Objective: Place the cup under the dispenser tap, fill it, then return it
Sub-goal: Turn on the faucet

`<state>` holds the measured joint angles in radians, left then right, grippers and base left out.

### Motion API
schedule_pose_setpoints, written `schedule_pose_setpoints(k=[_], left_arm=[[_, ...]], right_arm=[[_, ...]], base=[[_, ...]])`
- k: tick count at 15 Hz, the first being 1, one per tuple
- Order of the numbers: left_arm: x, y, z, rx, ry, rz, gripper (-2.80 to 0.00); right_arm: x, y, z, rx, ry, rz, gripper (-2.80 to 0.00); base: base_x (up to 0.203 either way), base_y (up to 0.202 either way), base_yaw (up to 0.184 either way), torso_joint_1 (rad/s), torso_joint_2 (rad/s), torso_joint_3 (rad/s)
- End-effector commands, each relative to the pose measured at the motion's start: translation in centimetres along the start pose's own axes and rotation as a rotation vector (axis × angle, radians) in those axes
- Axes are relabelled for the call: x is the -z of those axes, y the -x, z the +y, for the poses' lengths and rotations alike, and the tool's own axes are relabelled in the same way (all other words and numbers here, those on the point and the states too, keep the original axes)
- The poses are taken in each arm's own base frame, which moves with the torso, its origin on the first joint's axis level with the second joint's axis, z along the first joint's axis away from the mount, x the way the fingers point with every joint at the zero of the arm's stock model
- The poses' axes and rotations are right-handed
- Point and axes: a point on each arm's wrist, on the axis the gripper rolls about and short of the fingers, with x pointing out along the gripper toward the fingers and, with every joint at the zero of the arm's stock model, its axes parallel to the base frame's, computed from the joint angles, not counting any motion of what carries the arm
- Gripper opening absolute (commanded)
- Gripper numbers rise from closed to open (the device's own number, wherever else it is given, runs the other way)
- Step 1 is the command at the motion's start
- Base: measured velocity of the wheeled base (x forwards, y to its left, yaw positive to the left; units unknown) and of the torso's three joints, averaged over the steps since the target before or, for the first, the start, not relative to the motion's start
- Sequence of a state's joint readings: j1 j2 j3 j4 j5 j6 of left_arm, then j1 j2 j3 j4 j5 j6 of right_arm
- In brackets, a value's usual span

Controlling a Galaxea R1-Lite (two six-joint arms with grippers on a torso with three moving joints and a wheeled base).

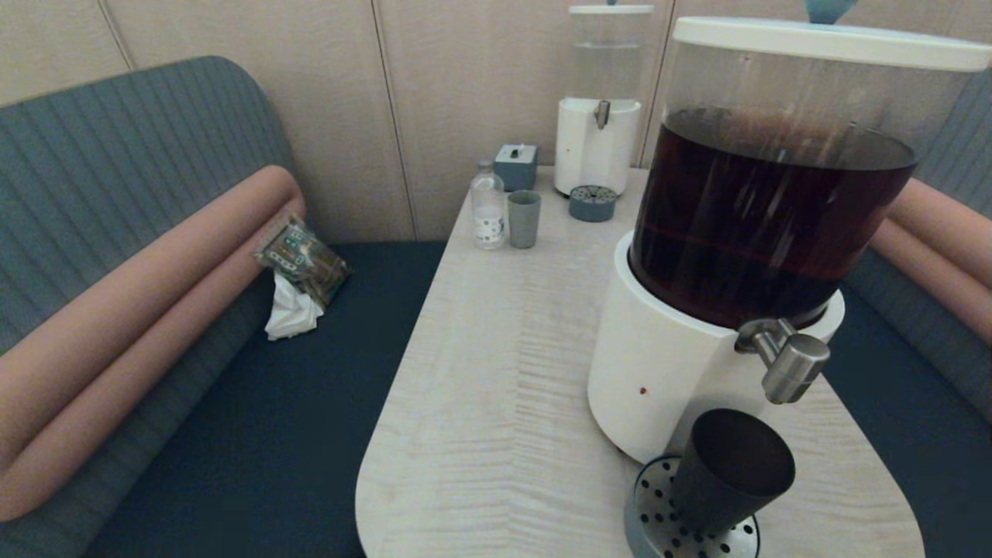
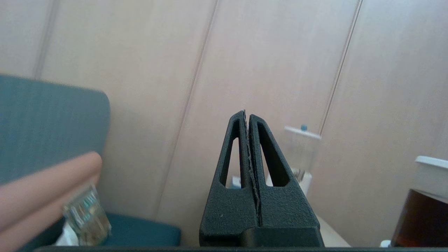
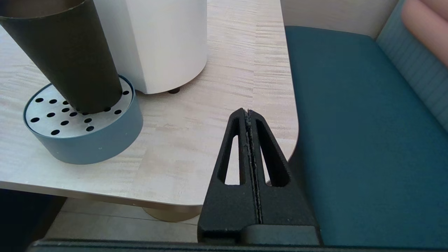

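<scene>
Pincer fingers on the right arm are pressed together on nothing: the right pincer (image 3: 247,113) hangs off the bench's near corner, beside the drip tray and apart from it, over the edge where the bench (image 1: 496,387) meets the blue seat. The left pincer (image 2: 246,115) is likewise closed on nothing, raised and pointing at the wall panels, well away from the drip tray and still moving. The cup (image 1: 728,469) stands on the drip tray (image 1: 659,527), a round perforated steel plate with a grey-blue wall, set just in front of the big dispenser's white base (image 1: 659,372). The dispenser tap (image 1: 790,364) sticks out above the tray, and the cup's open mouth sits below it; whether it is exactly beneath the spout cannot be told. No stream runs from the tap, and the cup's inside looks dark, so its fill cannot be judged. The placing step looks done, with the filling or the return in hand. If filling comes next, a pincer must reach the tap above the tray and work it without knocking the cup; if returning, the fingers must open wide enough to take the tapered wall and lift it straight off the tray. At the bench's far end, well beyond the tray, stand a grey-blue tumbler (image 1: 524,218) and a small bottle (image 1: 488,205).
</scene>
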<state>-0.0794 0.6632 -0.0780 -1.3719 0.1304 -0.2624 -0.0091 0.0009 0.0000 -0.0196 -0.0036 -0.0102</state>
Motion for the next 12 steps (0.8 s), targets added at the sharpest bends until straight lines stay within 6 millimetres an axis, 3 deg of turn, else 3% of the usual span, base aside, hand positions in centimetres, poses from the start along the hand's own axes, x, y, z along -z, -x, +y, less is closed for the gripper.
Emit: schedule_pose_setpoints(k=[1,6,9,12], left_arm=[[-1.7,3.0,-0.1,0.022,0.007,-0.113,-2.80],[-3.0,7.4,-0.4,0.069,-0.043,-0.244,-2.80],[-3.9,8.6,-0.8,0.122,-0.074,-0.307,-2.80],[-4.4,9.8,-1.0,0.182,-0.090,-0.249,-2.80]], right_arm=[[0.2,-0.1,0.0,-0.001,0.001,0.009,-2.80],[0.2,-0.1,0.0,0.001,0.001,0.009,-2.80],[0.2,-0.1,0.0,0.001,0.001,0.009,-2.80],[0.3,-0.1,0.0,0.001,0.001,0.010,-2.80]], base=[[0.000,0.000,0.000,0.000,0.00,0.000],[0.000,0.000,0.000,0.000,0.00,0.000],[0.000,0.000,0.000,0.000,0.00,0.000],[0.000,0.000,0.000,0.000,0.00,0.000]])
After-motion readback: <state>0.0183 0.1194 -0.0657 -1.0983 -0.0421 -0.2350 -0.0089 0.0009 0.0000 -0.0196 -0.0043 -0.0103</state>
